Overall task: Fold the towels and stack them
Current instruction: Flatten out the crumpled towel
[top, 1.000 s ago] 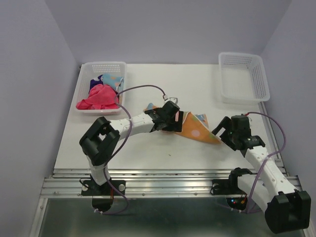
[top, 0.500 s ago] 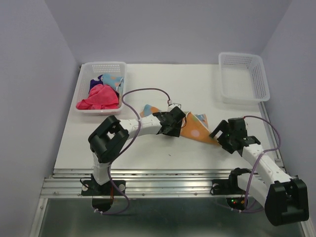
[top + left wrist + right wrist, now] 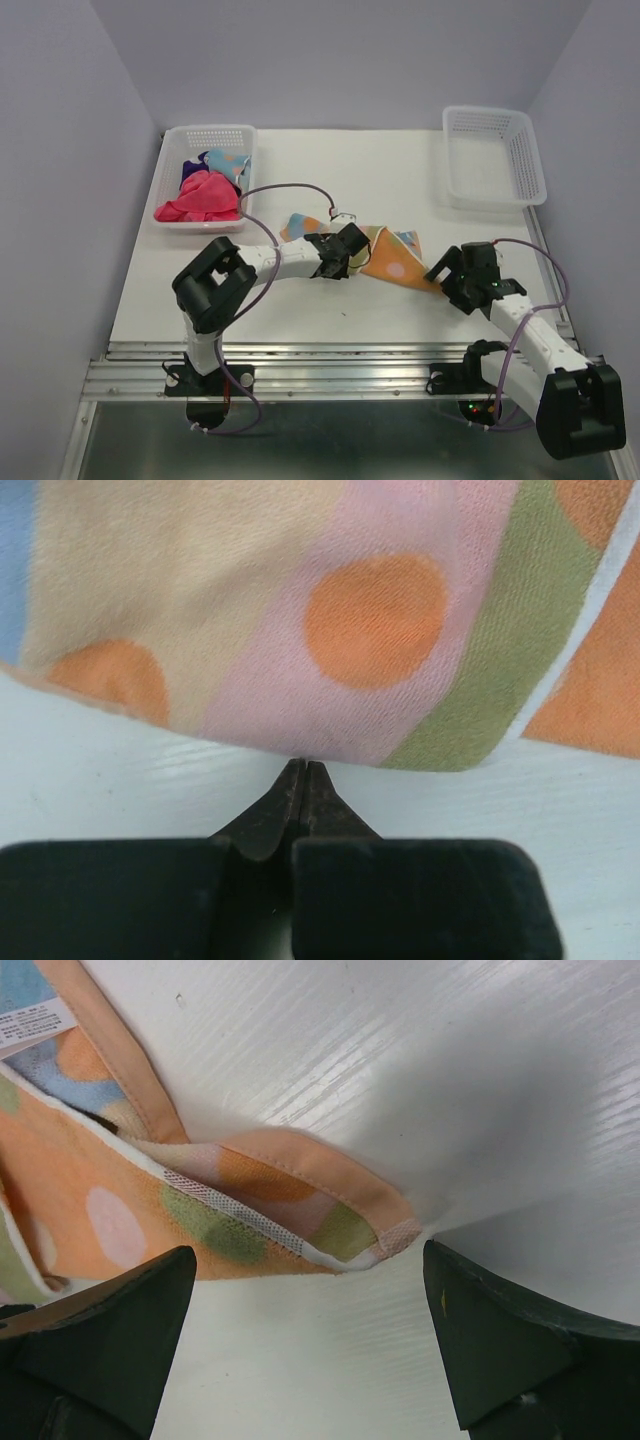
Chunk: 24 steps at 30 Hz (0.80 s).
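Finding: the dotted towel point(image 3: 398, 262) lies rumpled and partly doubled mid-surface. The other towels point(image 3: 205, 190) sit in the left basket point(image 3: 205, 133).

Left gripper point(image 3: 304, 772) is closed to a point at the towel's near fold; whether it has caught cloth you cannot tell. Right gripper point(image 3: 310, 1256) stands wide open astride the hemmed corner, holding nothing.

The cloth looks thin, limp and light. Pinch it at the hem corners and expect sag.

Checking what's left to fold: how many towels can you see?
4. One orange spotted towel on the table; pink towel, dark purple towel and blue spotted towel in the left basket. Others may be hidden beneath.
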Each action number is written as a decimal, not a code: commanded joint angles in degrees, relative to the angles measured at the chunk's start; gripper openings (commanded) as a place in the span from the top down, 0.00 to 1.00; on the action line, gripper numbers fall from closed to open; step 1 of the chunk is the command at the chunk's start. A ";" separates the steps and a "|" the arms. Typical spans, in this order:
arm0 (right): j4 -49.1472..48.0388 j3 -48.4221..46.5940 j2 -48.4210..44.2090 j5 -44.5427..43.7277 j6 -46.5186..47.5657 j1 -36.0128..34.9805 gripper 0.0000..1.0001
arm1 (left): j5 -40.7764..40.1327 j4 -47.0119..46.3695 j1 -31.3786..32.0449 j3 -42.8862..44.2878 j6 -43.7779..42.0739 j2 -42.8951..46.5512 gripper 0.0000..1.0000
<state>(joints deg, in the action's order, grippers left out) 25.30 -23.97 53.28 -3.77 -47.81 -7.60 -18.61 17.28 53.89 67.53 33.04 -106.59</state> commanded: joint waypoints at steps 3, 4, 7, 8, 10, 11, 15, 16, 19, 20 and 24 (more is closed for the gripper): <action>-2.53 2.34 -1.24 -3.00 -1.84 -0.05 0.03 | -3.89 -3.13 -0.19 -5.12 0.54 9.11 1.00; -3.06 2.69 -1.33 -3.08 -1.93 -0.05 0.05 | -3.89 -3.13 -0.10 -5.30 0.62 9.55 1.00; -5.87 3.49 -1.60 -4.57 -2.28 -0.05 0.22 | -3.01 -4.18 -0.10 -5.83 0.19 10.96 1.00; -7.01 3.66 -1.51 -5.19 -2.55 -0.05 0.26 | -2.84 -4.44 -0.19 -6.00 0.19 11.48 1.00; -8.24 4.01 -1.42 -5.98 -2.20 -0.05 0.49 | -2.31 -5.32 -0.19 -6.44 -0.08 12.01 1.00; -9.21 4.01 -1.42 -6.42 -1.85 0.04 0.64 | -1.96 -5.76 -0.19 -6.88 -0.16 12.36 1.00; -11.32 3.40 -3.26 -4.32 3.50 0.04 0.99 | -0.38 -7.78 -0.27 -7.15 -0.17 12.63 1.00; -11.32 2.88 -3.96 -4.23 4.47 -0.05 0.99 | -0.20 -7.96 -0.28 -7.06 -0.17 12.46 1.00; -12.11 -0.11 -7.30 -2.48 10.25 -0.05 0.99 | 0.42 -9.01 -0.98 -7.15 -0.43 12.19 1.00; -13.07 -2.47 -8.44 -1.60 11.33 -0.05 0.99 | 0.94 -9.19 -1.59 -7.58 -0.34 12.45 1.00; -17.11 -10.38 -8.28 7.96 15.29 -0.05 0.99 | 3.83 -11.47 -3.96 -10.57 -0.08 14.91 1.00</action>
<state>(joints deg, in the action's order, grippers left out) 16.97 -24.27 45.36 -4.36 -38.72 -7.60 -16.69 8.40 52.21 59.70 33.23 -96.18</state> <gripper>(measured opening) 0.034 0.024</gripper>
